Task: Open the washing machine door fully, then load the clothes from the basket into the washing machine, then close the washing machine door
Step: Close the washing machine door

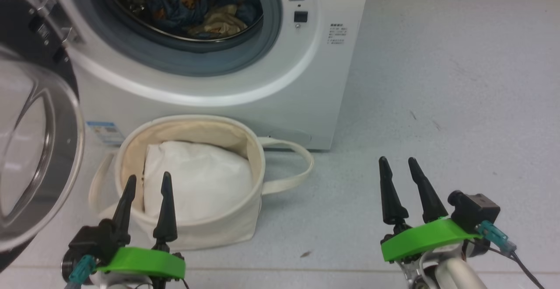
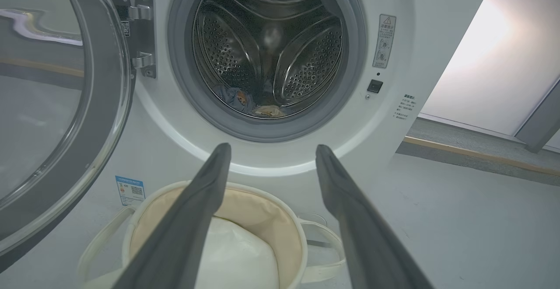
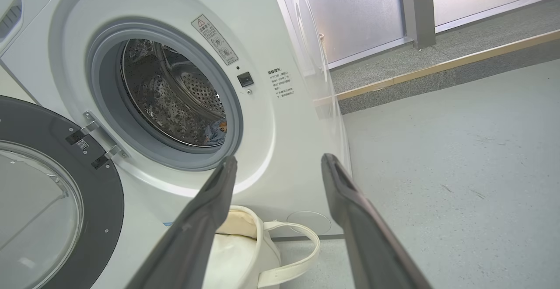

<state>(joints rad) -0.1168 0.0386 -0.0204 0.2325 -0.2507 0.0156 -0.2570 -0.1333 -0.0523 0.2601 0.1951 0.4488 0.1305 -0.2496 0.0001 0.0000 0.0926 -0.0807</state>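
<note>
Your left hand (image 1: 148, 176) hangs low at the near side of the round cream canvas basket (image 1: 210, 232), its two long dark fingers parted and holding nothing. At the far left of the head view, the large round washing machine door (image 1: 35, 149), with its glossy black rim and clear domed glass window, stands swung wide on its hinges, clear of the opening. Just right of the door, the soft-sided basket sits on the floor against the front of the white front-loading washing machine (image 1: 262, 101), one loop handle trailing to each side. A plain white pad (image 1: 201, 179) lies inside it. A small blue label sticker (image 1: 104, 132) shows on the washer's front, between the door and the basket. Above the basket, the grey rubber gasket rings the open steel drum. The clothes (image 1: 197, 9), a heap of blue, orange and cream fabric, lie at its bottom. Further right, your right hand (image 1: 398, 161) hangs over the pale grey floor (image 1: 459, 83), well apart from the basket, fingers likewise parted and empty.
</note>
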